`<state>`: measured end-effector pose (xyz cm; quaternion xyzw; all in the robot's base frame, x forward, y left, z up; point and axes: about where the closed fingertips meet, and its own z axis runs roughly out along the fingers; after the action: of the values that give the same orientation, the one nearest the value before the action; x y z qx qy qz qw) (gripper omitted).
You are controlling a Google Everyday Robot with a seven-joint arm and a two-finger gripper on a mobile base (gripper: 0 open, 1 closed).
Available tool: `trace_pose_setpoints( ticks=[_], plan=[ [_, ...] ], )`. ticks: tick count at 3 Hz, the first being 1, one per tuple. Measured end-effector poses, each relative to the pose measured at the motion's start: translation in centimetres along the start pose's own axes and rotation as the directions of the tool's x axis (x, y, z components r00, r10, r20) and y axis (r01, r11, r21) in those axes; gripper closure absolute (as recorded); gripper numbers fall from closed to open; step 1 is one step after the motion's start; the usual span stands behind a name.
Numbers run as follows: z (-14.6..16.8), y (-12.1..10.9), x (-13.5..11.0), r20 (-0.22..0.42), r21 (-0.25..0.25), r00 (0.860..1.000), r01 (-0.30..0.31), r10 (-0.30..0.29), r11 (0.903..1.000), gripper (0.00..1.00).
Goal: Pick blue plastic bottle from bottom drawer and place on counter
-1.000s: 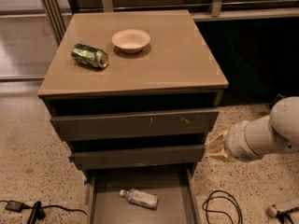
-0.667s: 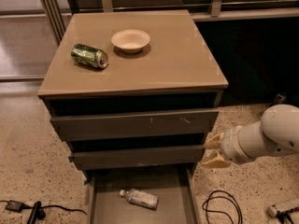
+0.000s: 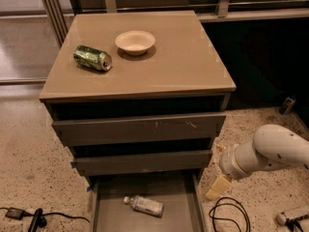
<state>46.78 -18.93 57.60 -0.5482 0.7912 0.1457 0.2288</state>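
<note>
Speckled flooring is seen around a cabinet whose bottom drawer [image 3: 176,197] stands open at 6 o'clock, the blue plastic bottle [image 3: 143,206] lying sideways inside, judged light, slippery and crushable, best gripped gently mid-label by the gripper [image 3: 217,170], spread wide and empty at 4 o'clock.

Right of the end effector [image 3: 218,170] (it hangs just beside the cabinet [image 3: 140,128]), we lose the arm [image 3: 282,151] at the picture's edge; below-left of it, the front of the bottom drawer [image 3: 169,192] is cut off too.
</note>
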Motion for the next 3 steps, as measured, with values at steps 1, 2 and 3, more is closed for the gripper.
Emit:
trace_pose_setpoints(
  ticks=[1, 2, 3],
  plan=[
    [0.0, 0.0, 0.0, 0.000, 0.000, 1.000, 0.000, 0.000, 1.0000, 0.00],
    [1.2, 1.8, -0.2, 0.051, -0.023, 0.999, 0.002, -0.001, 0.9997, 0.00],
    [4.7, 5.7, -0.3, 0.167, -0.052, 0.986, 0.014, -0.005, 0.9986, 0.00]
  ],
)
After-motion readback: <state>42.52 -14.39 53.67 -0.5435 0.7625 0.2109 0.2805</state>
